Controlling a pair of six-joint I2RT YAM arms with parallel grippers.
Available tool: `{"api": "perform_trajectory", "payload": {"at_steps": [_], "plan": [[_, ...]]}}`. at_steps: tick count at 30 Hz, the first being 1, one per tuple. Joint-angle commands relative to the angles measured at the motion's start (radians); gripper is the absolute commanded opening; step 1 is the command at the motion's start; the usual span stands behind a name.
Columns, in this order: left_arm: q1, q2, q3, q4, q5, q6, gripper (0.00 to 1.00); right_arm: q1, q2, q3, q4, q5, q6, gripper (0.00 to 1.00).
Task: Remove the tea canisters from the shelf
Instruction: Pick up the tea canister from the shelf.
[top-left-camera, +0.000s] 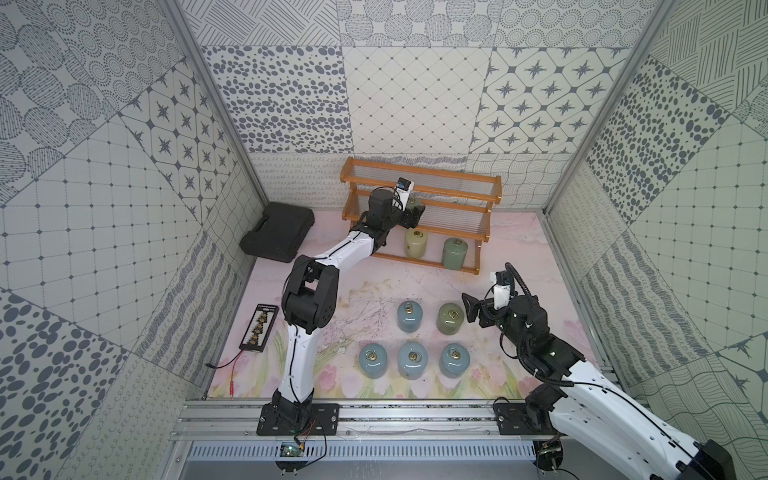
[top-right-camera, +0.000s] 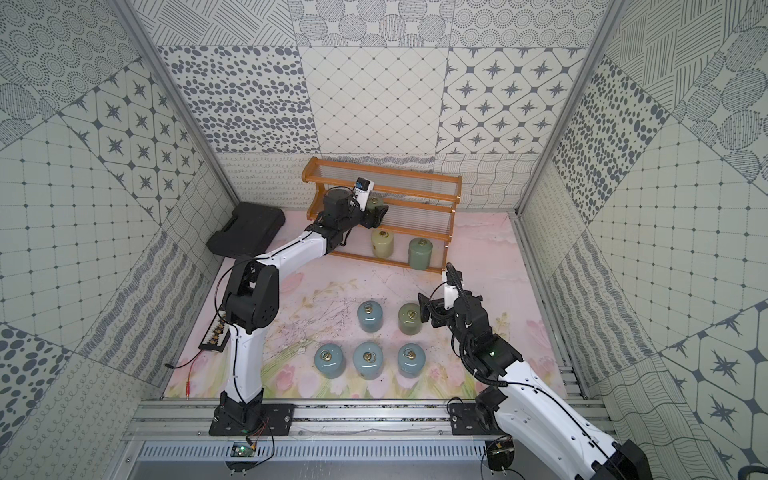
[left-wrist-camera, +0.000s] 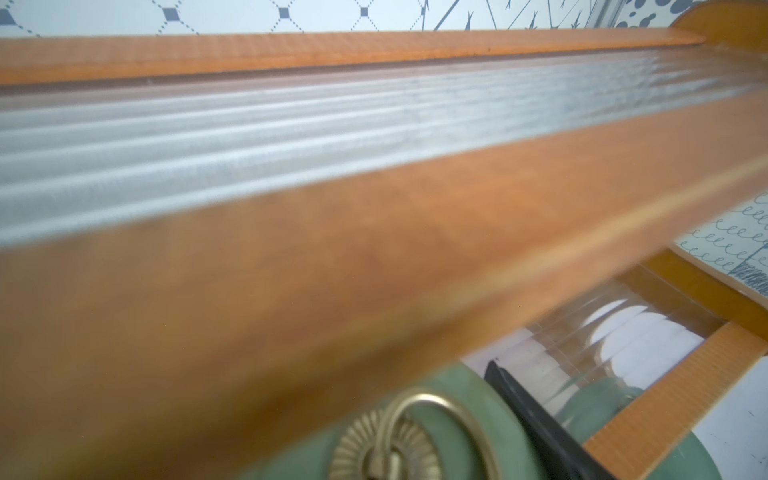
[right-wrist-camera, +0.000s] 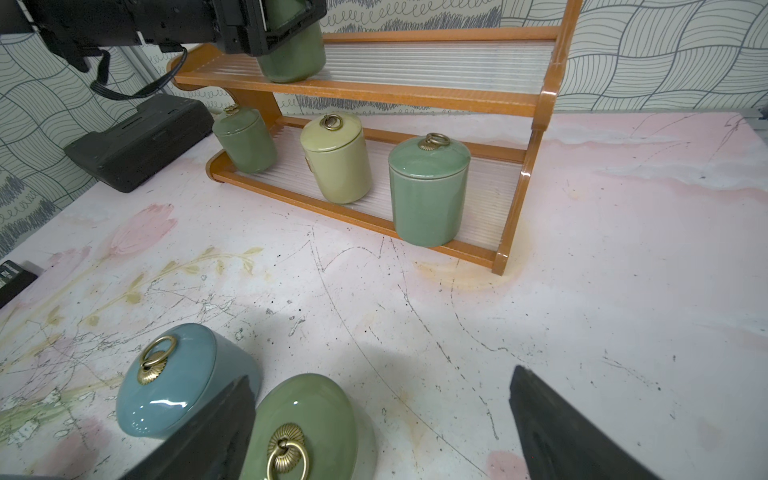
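1. Sage green and glossy, the held canister (right-wrist-camera: 291, 62) stands upright on the middle tier of the shelf (top-left-camera: 457, 192), left of the tier's middle.
2. The left claw (right-wrist-camera: 291, 29) is closed tight on it, with black jaws pressed around its upper part.
3. The left wrist view is blurred. It shows the canister's brass ring knob (left-wrist-camera: 386, 457) just below the top tier's wooden front rail (left-wrist-camera: 374, 249), with one black finger (left-wrist-camera: 540, 415) beside the lid.
4. The bottom tier carries three others, all upright: a left sage green canister (right-wrist-camera: 245, 139), a cream canister (right-wrist-camera: 336, 160) in the middle, and a right sage green canister (right-wrist-camera: 430, 191).
5. Five stand upright on the table (top-left-camera: 519, 249), well apart from the shelf. A back pale blue canister (top-left-camera: 409, 316) is beside a table sage green canister (top-left-camera: 451, 318). Nearer the robot are three pale blue canisters (top-left-camera: 372, 359), (top-left-camera: 412, 359), (top-left-camera: 455, 359).
6. The right claw (top-left-camera: 473, 309) gapes wide and grips nothing. It hangs above the table just beside the table sage green canister.
7. A black case (top-left-camera: 276, 232) lies on the table left of the shelf, by the wall.
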Motion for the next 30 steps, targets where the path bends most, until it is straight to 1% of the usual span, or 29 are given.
{"api": "perform_trajectory", "payload": {"at_steps": [1, 9, 20, 30], "plan": [[0.002, -0.073, -0.041, 0.04, 0.06, 0.005, 0.71, -0.003, -0.008, 0.012, 0.03, -0.001, 0.002, 0.99], [0.001, -0.229, -0.264, 0.149, 0.067, -0.024, 0.7, -0.003, -0.008, 0.009, 0.035, -0.012, 0.007, 0.99], [0.002, -0.429, -0.586, 0.224, 0.044, -0.045, 0.68, -0.003, -0.005, 0.006, 0.045, -0.036, 0.016, 0.99], [0.002, -0.546, -0.839, 0.279, 0.02, -0.074, 0.67, -0.003, -0.011, 0.006, 0.042, -0.045, 0.021, 0.99]]}}
